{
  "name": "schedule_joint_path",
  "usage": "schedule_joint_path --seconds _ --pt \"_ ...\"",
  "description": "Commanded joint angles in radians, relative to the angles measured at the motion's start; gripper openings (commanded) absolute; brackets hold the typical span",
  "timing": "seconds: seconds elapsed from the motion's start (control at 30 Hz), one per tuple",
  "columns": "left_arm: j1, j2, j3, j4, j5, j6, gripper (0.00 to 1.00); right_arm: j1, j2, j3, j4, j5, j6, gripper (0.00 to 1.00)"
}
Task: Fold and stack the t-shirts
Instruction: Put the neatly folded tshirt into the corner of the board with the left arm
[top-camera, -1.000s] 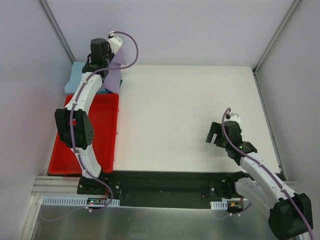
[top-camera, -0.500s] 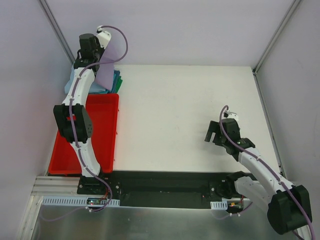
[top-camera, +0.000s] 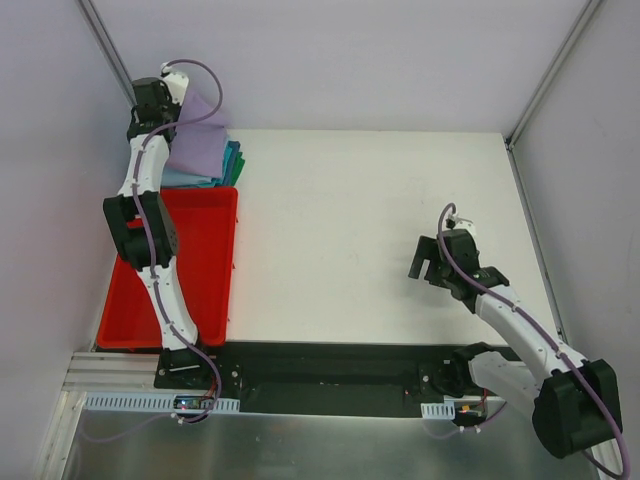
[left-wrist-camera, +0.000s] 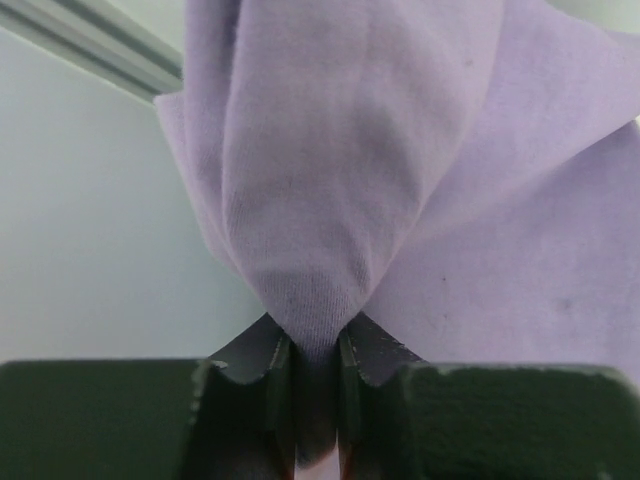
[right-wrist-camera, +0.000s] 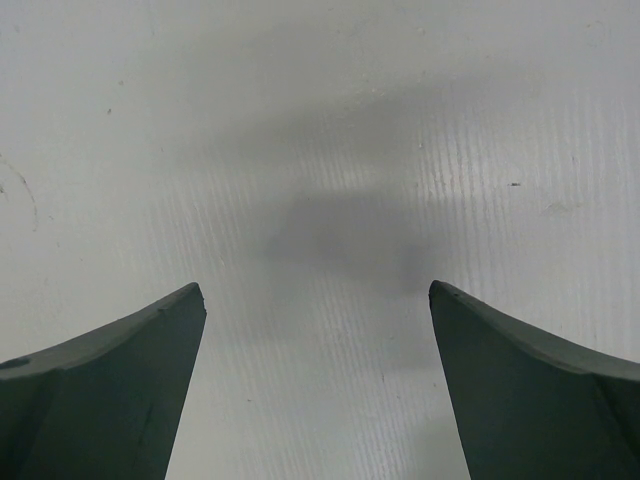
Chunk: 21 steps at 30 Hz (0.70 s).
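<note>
My left gripper (top-camera: 163, 118) is at the far left corner, shut on an edge of the lavender-purple t-shirt (top-camera: 196, 143). The shirt drapes over a stack of folded t-shirts; light blue (top-camera: 182, 179), teal and green (top-camera: 235, 165) edges show under it. In the left wrist view the pinched lavender cloth (left-wrist-camera: 330, 190) fills the frame above my left gripper (left-wrist-camera: 316, 345). My right gripper (top-camera: 428, 262) is open and empty, low over the bare white table at the right; it also shows in the right wrist view (right-wrist-camera: 316, 295).
A red plastic bin (top-camera: 205, 262) sits at the left, just in front of the shirt stack, with my left arm reaching over it. Grey walls and metal corner posts (top-camera: 105, 45) close in the table (top-camera: 360, 230).
My left gripper has moved left and down with the lavender shirt, drawing it over the stack. My right gripper has barely moved.
</note>
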Motion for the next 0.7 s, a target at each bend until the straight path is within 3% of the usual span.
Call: schedule_joint_path --seconds 0.0,0.13,0.17,0.3,0.33,0.37,0.43,0.67 --pt "0.052 0.021 0.068 0.040 0.076 -0.082 0.14 -0.006 0.036 0.076 -0.025 0.002 0.016 0.96" --pt "0.075 0.062 0.077 0.035 0.090 -0.132 0.20 -0.005 0.091 0.120 -0.045 -0.012 0.013 0.96" --pt "0.078 0.075 0.083 0.035 0.092 -0.142 0.27 -0.006 0.107 0.130 -0.049 -0.018 0.013 0.96" --pt "0.087 0.134 0.141 0.035 0.021 -0.194 0.31 -0.005 0.159 0.160 -0.065 -0.041 0.015 0.96" --pt "0.087 0.147 0.158 0.037 -0.008 -0.208 0.43 -0.006 0.171 0.168 -0.071 -0.047 0.015 0.96" --pt "0.087 0.151 0.175 0.035 -0.045 -0.232 0.66 -0.005 0.179 0.177 -0.077 -0.049 0.015 0.96" --pt "0.087 0.142 0.189 0.035 -0.091 -0.289 0.99 -0.005 0.190 0.186 -0.086 -0.043 0.016 0.96" --pt "0.081 -0.009 0.102 0.014 -0.080 -0.447 0.99 -0.005 0.129 0.167 -0.065 -0.021 0.004 0.96"
